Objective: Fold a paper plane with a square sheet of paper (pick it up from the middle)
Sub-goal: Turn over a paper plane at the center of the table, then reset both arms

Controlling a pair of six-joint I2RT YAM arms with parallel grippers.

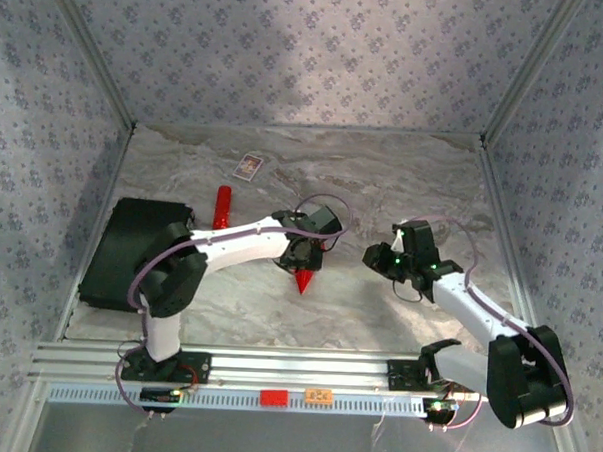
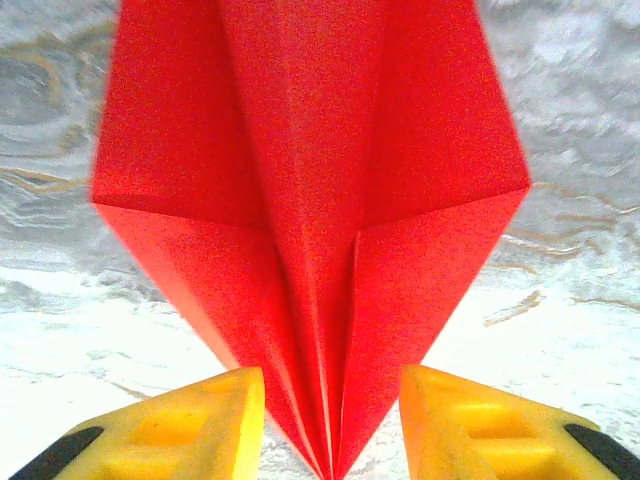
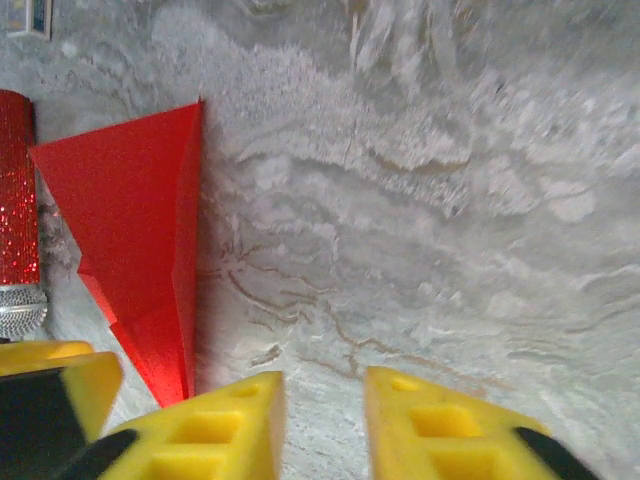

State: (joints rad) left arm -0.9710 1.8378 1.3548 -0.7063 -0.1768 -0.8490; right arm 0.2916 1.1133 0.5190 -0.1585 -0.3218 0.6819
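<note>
Left gripper (image 1: 302,254) sits mid-table (image 1: 404,180) over the paper plane (image 1: 304,279), nose pointing to 6 o'clock. In the left wrist view its yellow fingers (image 2: 200,425) are apart on either side of the centre crease, with the wing edges (image 2: 310,200) meeting them; can't tell if it's a real clamp. Right gripper (image 1: 372,257) is at 3 o'clock of the plane, near but apart from it, fingers (image 3: 450,430) a narrow gap apart and empty. Red stick (image 1: 222,208) lies at 10 o'clock of the plane, small card (image 1: 249,166) at 11.
</note>
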